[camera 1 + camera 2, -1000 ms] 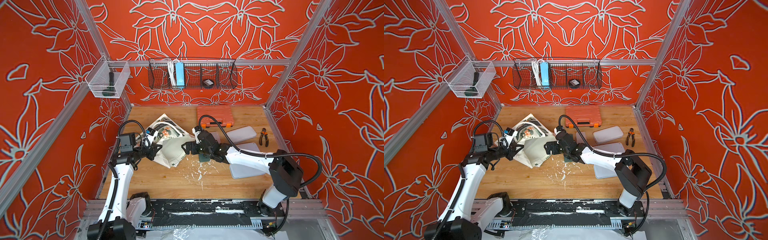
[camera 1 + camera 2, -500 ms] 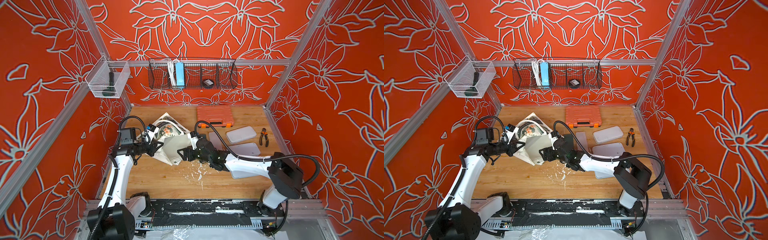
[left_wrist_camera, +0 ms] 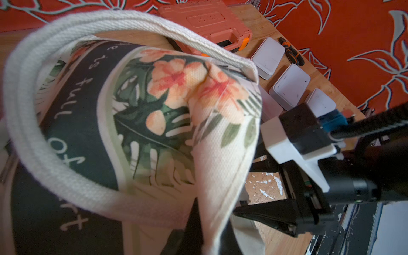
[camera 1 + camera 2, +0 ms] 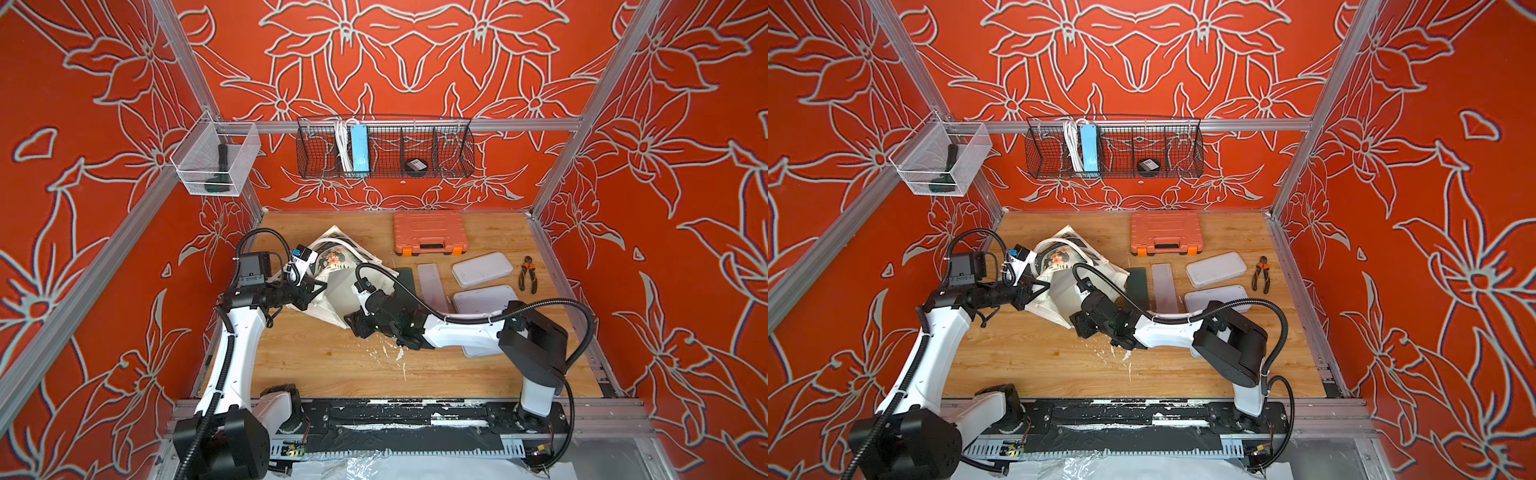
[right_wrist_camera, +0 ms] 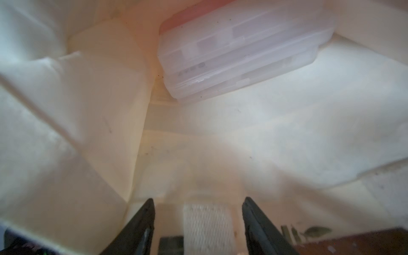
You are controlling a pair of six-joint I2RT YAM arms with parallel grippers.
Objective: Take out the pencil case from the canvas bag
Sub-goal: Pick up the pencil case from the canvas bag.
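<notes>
Frosted translucent plastic pencil case (image 5: 242,50) lies deep inside the cream-white printed canvas bag (image 4: 338,297), well ahead of the right pincer (image 5: 198,199), whose fingers stand apart, clear of it. The left pincer (image 4: 313,291) is closed, seemingly pinching the bag's rim.

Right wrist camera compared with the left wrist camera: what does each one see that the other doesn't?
Only the right wrist view looks inside the canvas bag: a frosted plastic pencil case lies deep in it, and the right gripper has its jaws apart with a woven strap between them. Only the left wrist view shows the bag's outside: flower print, lettering, a looped handle, plus the orange tool case, white boxes, pliers and the right arm. Both show the bag's cream cloth.
</notes>
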